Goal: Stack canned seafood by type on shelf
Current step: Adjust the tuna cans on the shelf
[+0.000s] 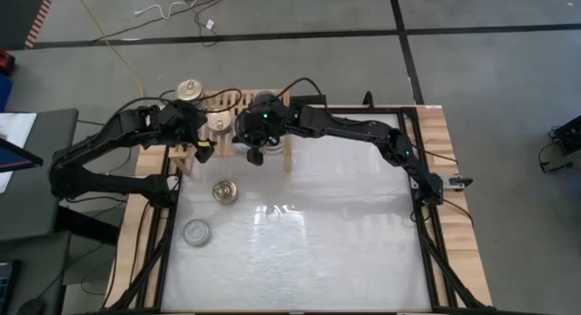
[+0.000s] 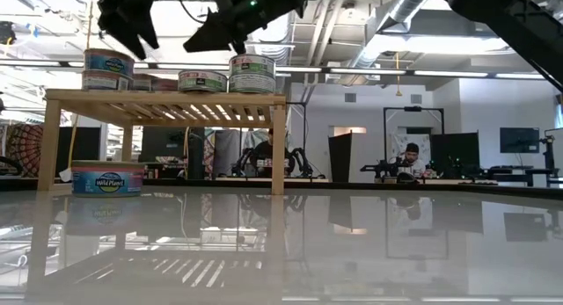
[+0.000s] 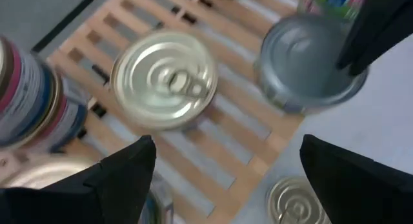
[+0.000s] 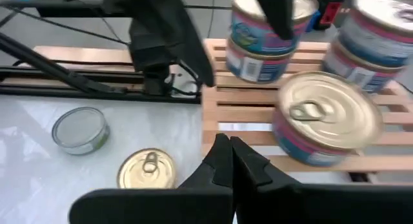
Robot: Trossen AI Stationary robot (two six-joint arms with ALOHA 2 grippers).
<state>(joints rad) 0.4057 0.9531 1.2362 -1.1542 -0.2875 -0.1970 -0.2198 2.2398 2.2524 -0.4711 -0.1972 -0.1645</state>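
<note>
- Here the left gripper (image 3: 222,179) hangs over the shelf (image 3: 226,130) with its fingers wide apart and empty; a gold pull-tab can (image 3: 164,79) sits on the slats just ahead of the gap between them, and a grey-topped can (image 3: 310,62) stands off to one side
- The right gripper (image 4: 231,161) hovers at the shelf's front edge with its fingers pressed together, holding nothing; the same gold-topped can (image 4: 326,117) sits on the slats just past its tips, with two-high stacks (image 4: 268,37) behind
- Two cans are left on the white table (image 1: 300,260), well clear of both pairs of jaws: a gold-topped one (image 1: 225,191) and a silver-topped one (image 1: 196,231)
- Risk, as I judge it: both grippers crowd the same end of the shelf, so either arm moving could strike the other
- A shut finger brushing a stack could topple it, the tins being short and smooth
- Dropping the open jaws off-centre could push the gold can across the slats instead of gripping it
</note>
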